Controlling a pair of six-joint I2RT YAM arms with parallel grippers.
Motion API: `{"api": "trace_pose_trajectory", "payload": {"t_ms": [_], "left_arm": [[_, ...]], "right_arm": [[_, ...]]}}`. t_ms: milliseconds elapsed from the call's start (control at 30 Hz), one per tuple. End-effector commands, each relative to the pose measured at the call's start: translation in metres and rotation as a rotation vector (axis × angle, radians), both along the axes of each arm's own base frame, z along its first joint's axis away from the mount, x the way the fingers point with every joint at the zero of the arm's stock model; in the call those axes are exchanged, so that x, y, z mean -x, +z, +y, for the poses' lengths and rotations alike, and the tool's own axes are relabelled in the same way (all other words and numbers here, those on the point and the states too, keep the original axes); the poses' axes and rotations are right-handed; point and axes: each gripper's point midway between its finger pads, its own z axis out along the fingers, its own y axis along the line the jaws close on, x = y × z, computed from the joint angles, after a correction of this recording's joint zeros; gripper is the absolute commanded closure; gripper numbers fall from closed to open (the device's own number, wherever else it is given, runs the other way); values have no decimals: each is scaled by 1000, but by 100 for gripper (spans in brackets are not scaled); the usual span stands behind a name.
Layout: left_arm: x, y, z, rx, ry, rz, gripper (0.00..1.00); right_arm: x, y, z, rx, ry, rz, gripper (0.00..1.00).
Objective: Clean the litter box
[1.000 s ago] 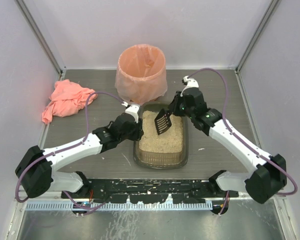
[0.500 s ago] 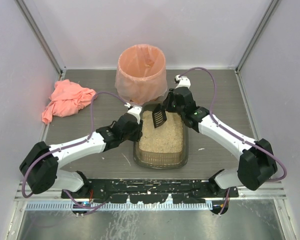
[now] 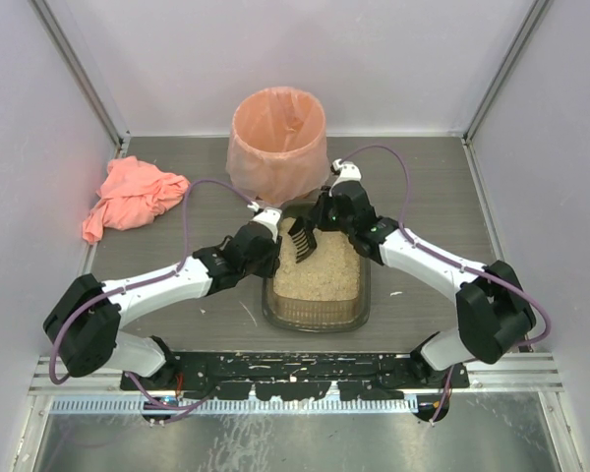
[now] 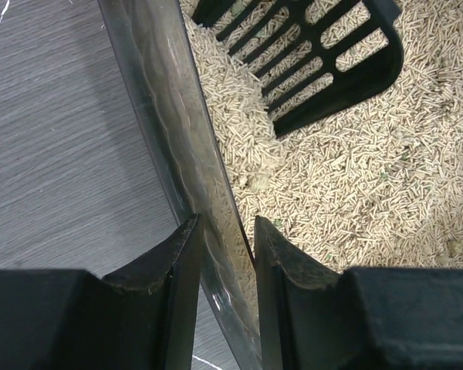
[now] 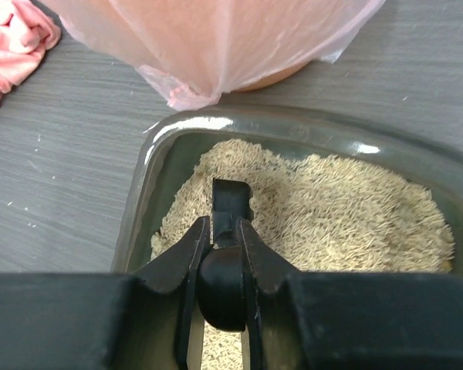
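The litter box [image 3: 359, 295] is a dark translucent tray of beige pellets in the middle of the table, below the bin. My left gripper [image 3: 266, 254] is shut on its left wall; in the left wrist view the wall [image 4: 177, 139] runs between my fingers [image 4: 174, 266]. My right gripper [image 3: 322, 218] is shut on the handle of a black slotted scoop [image 3: 302, 240], whose blade rests in the pellets at the tray's far left corner. The scoop also shows in the left wrist view [image 4: 324, 54] and edge-on in the right wrist view [image 5: 230, 204]. The tray also shows in the right wrist view [image 5: 293, 127].
A round bin lined with a peach bag [image 3: 277, 143] stands right behind the tray. A pink cloth [image 3: 130, 197] lies at the far left. Grey walls close the table at the back and sides. A few white specks lie on the table near the tray.
My right gripper has carried the scoop left and toward the tray's far left corner, tilting the blade down into the pellets. My left gripper has stayed on the tray wall.
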Motion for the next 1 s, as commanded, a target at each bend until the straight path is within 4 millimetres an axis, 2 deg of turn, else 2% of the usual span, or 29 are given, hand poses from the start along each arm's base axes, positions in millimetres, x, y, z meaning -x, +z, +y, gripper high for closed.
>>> {"api": "trace_pose_trajectory", "payload": {"t_ms": [0,400,533,733,967], "left_arm": [[-5,9,-21,52,-47,-11,69],[-4,6,-23,50,-59,-2,72],[-3,4,-24,53,-67,3,73],[-3,5,-19,40,-57,-7,73],[-3,11,-14,37,-48,-25,73]], "right_arm": [[30,-18,15,-118,48,105,99],[66,-40,37,-506,24,280,99],[77,-48,42,-564,37,328,99],[80,-41,21,-559,-37,283,99],[87,-35,13,-675,-59,256,99]]}}
